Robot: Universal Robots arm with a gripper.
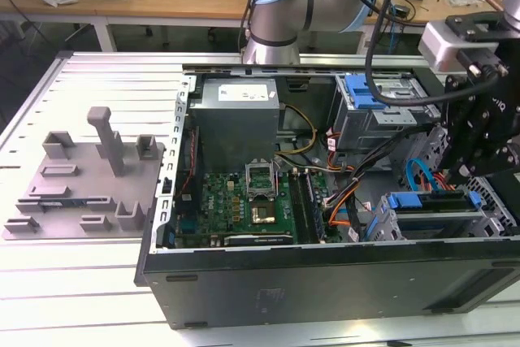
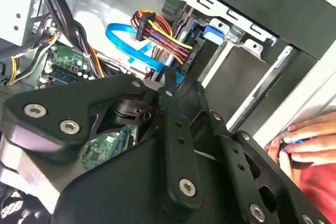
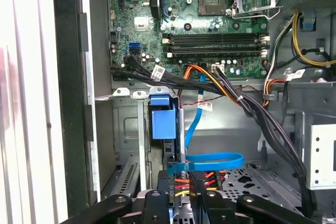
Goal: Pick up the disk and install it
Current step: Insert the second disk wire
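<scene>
The disk (image 1: 429, 204) lies in the drive cage at the case's front corner, on the exterior view's right, its blue carrier rail along the upper edge. In the first wrist view a blue carrier end (image 3: 163, 117) sits in the grey bay. My gripper (image 1: 459, 175) hangs just above that cage, inside the open computer case (image 1: 325, 270). In both wrist views its black fingers (image 3: 164, 198) stand a narrow gap apart, open, with nothing between them. The gripper (image 2: 184, 80) points at a blue data cable (image 3: 210, 160) and a bundle of coloured power wires (image 2: 157, 32).
A grey slotted fixture tray (image 1: 81, 176) lies on the table at the exterior view's left. The motherboard (image 1: 244, 201) and power supply (image 1: 236, 115) fill the case's left half. A second cage with a blue latch (image 1: 366, 91) stands behind. A person's hand (image 2: 304, 142) rests outside the case wall.
</scene>
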